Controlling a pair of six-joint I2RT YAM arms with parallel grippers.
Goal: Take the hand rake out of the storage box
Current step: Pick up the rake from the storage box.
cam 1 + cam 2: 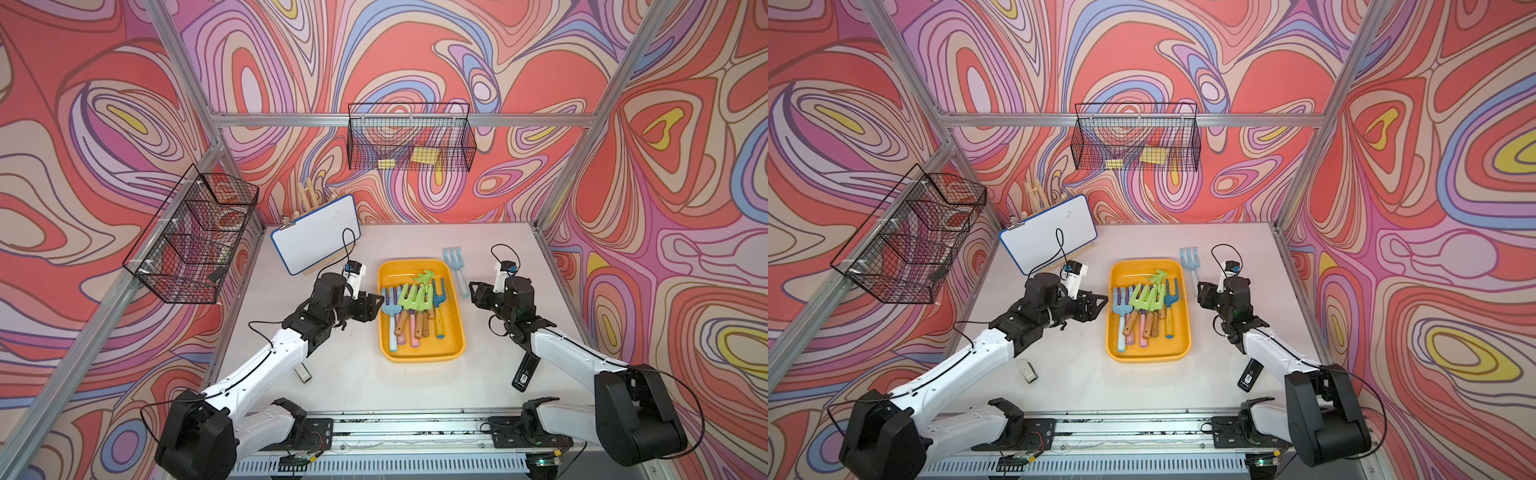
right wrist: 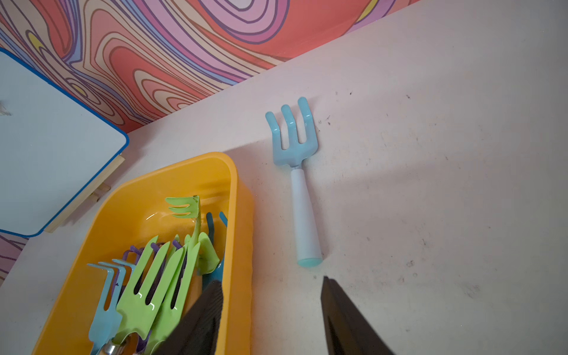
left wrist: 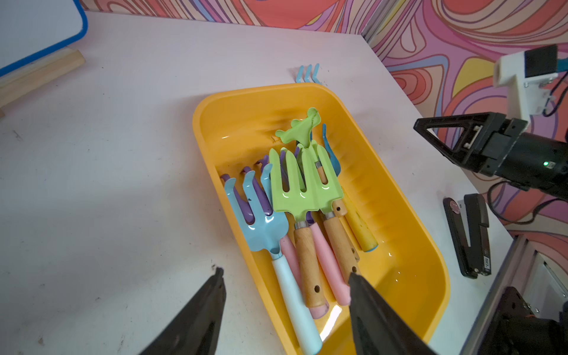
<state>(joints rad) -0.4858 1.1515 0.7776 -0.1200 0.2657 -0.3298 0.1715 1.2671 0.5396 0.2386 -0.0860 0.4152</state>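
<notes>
The shallow yellow-orange plastic storage box holds a tangled heap of metal-tined hand rakes. There are about seven, too overlapped for a sure count. One pale-blue hand rake with a white handle lies on the white table just beside the box's far right corner, so one removal looks done. Flanking the box, the left gripper and right gripper each have jaws apart and hold nothing.
</notes>
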